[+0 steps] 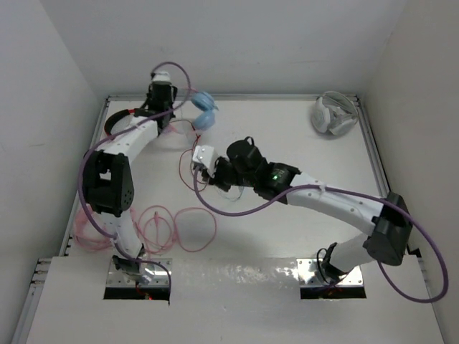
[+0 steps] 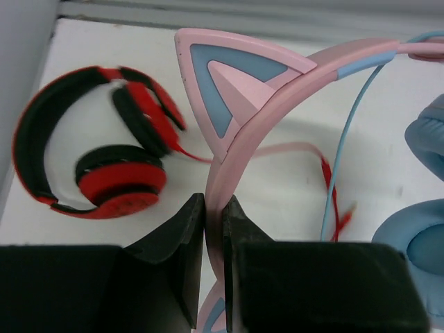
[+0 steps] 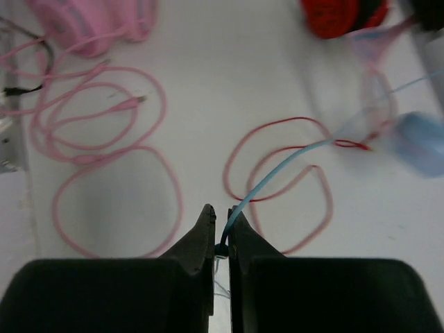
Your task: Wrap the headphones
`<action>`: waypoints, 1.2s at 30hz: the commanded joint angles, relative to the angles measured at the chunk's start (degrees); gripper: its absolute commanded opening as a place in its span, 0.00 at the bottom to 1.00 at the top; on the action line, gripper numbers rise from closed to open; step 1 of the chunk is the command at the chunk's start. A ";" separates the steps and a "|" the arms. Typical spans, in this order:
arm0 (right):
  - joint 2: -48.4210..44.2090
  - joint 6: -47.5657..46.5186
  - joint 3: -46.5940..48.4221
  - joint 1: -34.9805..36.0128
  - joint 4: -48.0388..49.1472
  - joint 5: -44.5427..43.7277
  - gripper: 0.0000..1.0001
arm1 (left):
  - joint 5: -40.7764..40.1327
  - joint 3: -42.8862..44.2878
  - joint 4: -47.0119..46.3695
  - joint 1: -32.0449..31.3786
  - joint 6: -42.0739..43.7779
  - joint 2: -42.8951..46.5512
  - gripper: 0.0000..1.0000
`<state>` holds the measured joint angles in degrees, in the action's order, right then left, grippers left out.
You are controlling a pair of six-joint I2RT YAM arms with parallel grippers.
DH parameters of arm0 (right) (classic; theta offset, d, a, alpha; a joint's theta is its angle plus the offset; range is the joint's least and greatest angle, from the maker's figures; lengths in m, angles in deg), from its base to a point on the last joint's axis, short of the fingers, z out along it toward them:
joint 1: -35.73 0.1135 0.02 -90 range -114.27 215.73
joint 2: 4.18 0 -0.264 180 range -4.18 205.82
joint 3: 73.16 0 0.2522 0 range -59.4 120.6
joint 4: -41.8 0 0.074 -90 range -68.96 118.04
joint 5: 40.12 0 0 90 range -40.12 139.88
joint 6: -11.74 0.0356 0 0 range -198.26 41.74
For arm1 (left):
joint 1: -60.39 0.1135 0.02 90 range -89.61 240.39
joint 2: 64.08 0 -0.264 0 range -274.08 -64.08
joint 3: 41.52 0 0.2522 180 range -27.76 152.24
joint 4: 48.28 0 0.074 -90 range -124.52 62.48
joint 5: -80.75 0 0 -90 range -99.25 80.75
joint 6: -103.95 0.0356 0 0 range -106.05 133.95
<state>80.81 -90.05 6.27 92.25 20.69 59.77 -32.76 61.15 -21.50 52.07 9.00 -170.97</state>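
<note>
2 grippers are busy, and both are closing on the same thing. My left gripper (image 2: 214, 208) is pinching narrow on the pink headband of the headphones (image 2: 267, 97), just below 1 cat ear. It is working at the far left of the table (image 1: 272, 129). The light blue ear cups are sitting just to the right of my fingers. The red-and-black headphones (image 2: 121, 182) are lying flat on the other side, near the left wall.

My right gripper (image 3: 220, 218) is squeezing almost fully closed on the thin light blue cable (image 3: 277, 170). That cable is arcing away from my fingertips toward a blurred blue ear cup and crossing above the looped red cable (image 3: 288, 120). The pink cable (image 3: 111, 68) is sprawling in loops to one side, leading to the all-pink headphones (image 3: 83, 21). 1 pale headset (image 1: 333, 115) is resting in the far right corner.
</note>
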 commanded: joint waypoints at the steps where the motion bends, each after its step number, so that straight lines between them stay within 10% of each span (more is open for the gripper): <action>1: -4.92 -3.68 6.39 -3.59 -3.01 -14.35 0.00 | 0.56 -4.52 -14.60 -4.33 16.43 8.26 0.00; 14: -5.36 -3.25 16.24 -31.36 -0.65 -25.81 0.00 | -3.74 -25.35 -21.81 -23.32 48.01 17.77 0.00; 36: 7.20 9.33 13.88 -47.90 11.75 -6.64 0.00 | 18.50 -9.19 18.96 -29.21 29.93 22.16 0.00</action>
<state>87.32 -82.64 19.80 46.61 22.85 55.44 -17.39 48.93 -12.39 23.13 42.09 -151.54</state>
